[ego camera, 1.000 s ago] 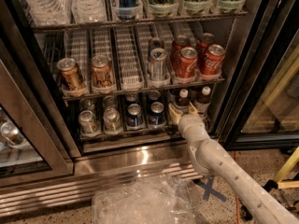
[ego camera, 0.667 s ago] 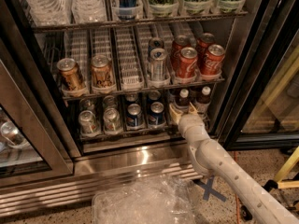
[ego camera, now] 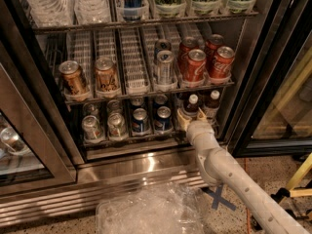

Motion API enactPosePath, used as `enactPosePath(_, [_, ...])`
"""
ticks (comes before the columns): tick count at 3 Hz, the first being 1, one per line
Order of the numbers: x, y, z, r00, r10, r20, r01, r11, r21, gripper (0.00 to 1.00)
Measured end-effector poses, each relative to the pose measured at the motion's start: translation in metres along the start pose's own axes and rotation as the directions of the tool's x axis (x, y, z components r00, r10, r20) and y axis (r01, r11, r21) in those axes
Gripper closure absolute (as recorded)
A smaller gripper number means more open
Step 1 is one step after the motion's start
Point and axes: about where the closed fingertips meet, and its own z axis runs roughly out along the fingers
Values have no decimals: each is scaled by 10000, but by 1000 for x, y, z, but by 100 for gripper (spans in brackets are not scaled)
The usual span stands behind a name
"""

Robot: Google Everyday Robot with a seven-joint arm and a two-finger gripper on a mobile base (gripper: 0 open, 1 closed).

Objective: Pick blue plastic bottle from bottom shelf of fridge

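Observation:
The fridge stands open in the camera view. On its bottom shelf, at the right, stand two small dark bottles with white caps. The left one is the blue plastic bottle and its twin stands just right of it. My gripper reaches in from the lower right. One cream finger sits on each side of the left bottle, closed against it. The bottle is upright on the shelf. Its lower half is hidden behind my wrist.
Silver and blue cans fill the shelf's left and middle lanes. The rack above holds red cans, a silver can and brown cans. A crumpled clear plastic bag lies on the floor in front. Yellow bars stand at right.

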Motion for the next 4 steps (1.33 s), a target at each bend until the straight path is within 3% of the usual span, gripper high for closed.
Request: enactPosePath(4, [-10,2,-7,9992,73,391,-71,10000,-37,100])
